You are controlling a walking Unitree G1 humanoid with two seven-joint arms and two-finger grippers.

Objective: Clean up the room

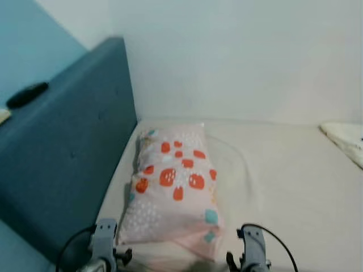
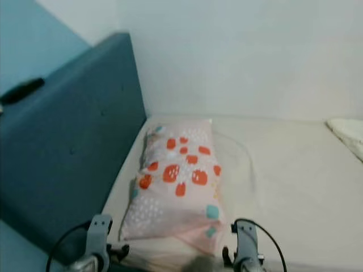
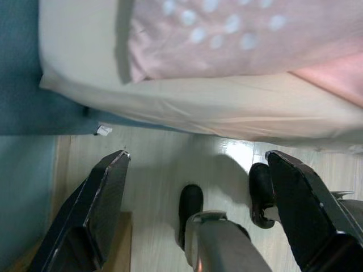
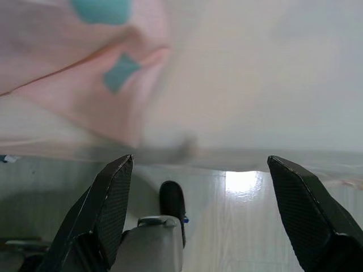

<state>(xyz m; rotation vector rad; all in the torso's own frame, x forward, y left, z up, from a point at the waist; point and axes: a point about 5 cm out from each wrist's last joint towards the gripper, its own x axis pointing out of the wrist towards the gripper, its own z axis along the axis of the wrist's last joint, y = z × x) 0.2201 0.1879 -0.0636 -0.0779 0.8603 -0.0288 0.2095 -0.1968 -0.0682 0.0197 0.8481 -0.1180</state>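
A pink pillow (image 1: 173, 190) with red and teal prints lies on the cream bed (image 1: 283, 181), lengthwise beside the dark blue headboard (image 1: 68, 153). Its near end reaches the bed's front edge. Both arms are held low in front of the bed, their wrists at the bottom of the eye views. My left gripper (image 3: 198, 209) is open over the floor, just short of the mattress edge below the pillow's corner (image 3: 238, 34). My right gripper (image 4: 198, 209) is open too, with the pillow's near corner (image 4: 85, 68) and the sheet ahead of it. Nothing is between either pair of fingers.
A white folded cloth (image 1: 346, 141) lies at the bed's far right. A dark object (image 1: 25, 95) rests on top of the headboard. The wall stands behind the bed. The pale shiny floor (image 3: 170, 158) and my own black feet (image 3: 190, 207) are below the grippers.
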